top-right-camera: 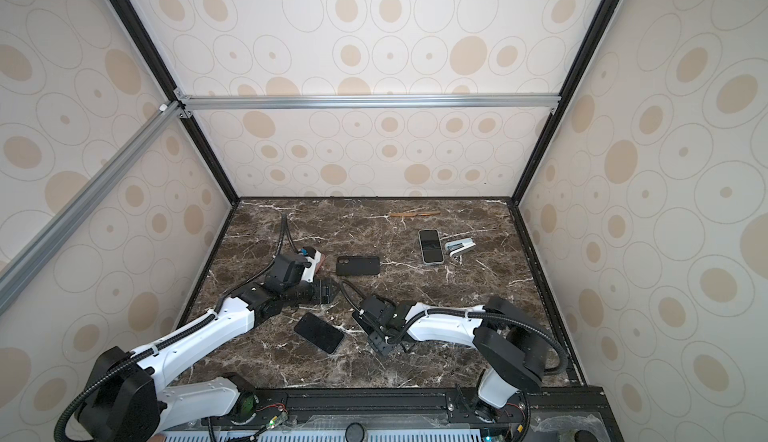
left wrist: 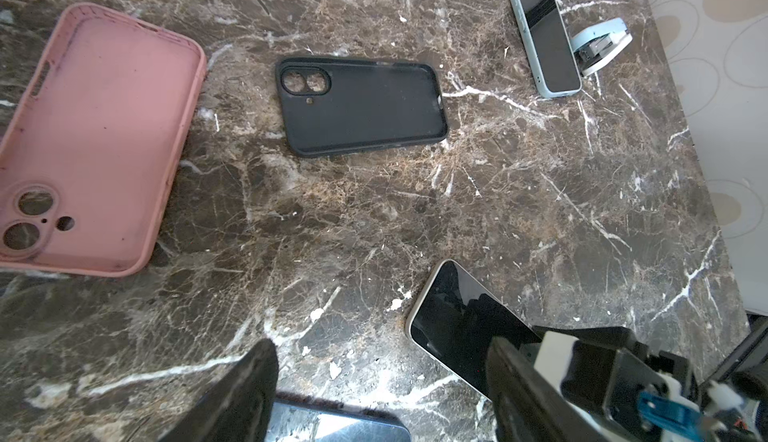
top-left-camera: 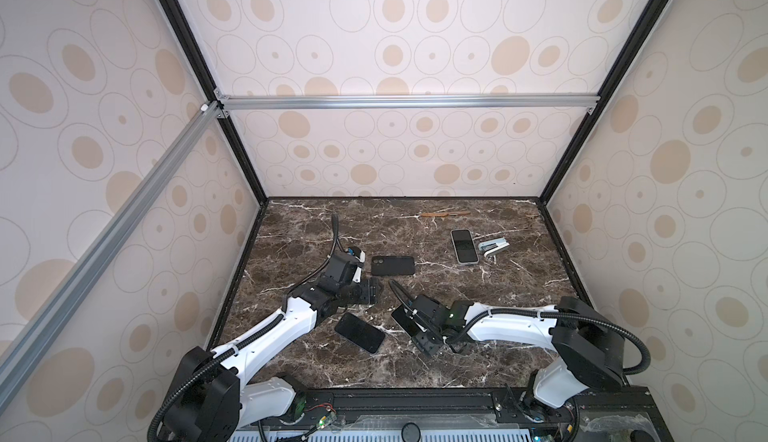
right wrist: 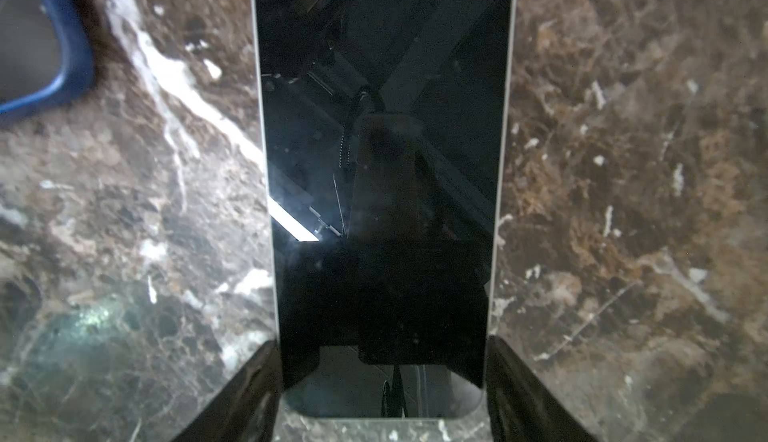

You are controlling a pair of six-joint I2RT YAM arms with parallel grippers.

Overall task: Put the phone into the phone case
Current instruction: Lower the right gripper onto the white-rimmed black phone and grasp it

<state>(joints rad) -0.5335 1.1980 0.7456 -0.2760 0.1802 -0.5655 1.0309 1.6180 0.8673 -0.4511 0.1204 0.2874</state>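
right wrist view: the phone [right wrist: 382, 170] is screen up and looks to be lying on the table [right wrist: 623, 170]. its near end sits between the fingers [right wrist: 249, 390] of the right gripper [right wrist: 382, 394]. the jaws are spread about phone-wide, one finger right at each long edge, but i can't tell if they're squeezing it or just sitting beside it. a blue-edged phone [right wrist: 79, 66] pokes in off to one side of the fingers.

left wrist view: the left gripper [left wrist: 382, 357] is spread wide with nothing in it, just table and part of the blue-edged phone showing between the fingers. the black case [left wrist: 361, 105] lies empty, open side up, well ahead of them. the pink case [left wrist: 95, 141] is empty too, off to the side. so imo nothing's cased yet, and the whole carry and press-in bit is left.

top view: the left arm [top-left-camera: 291, 319] and right arm [top-left-camera: 511, 323] both reach low over the table, grippers angled toward each other, near but apart.
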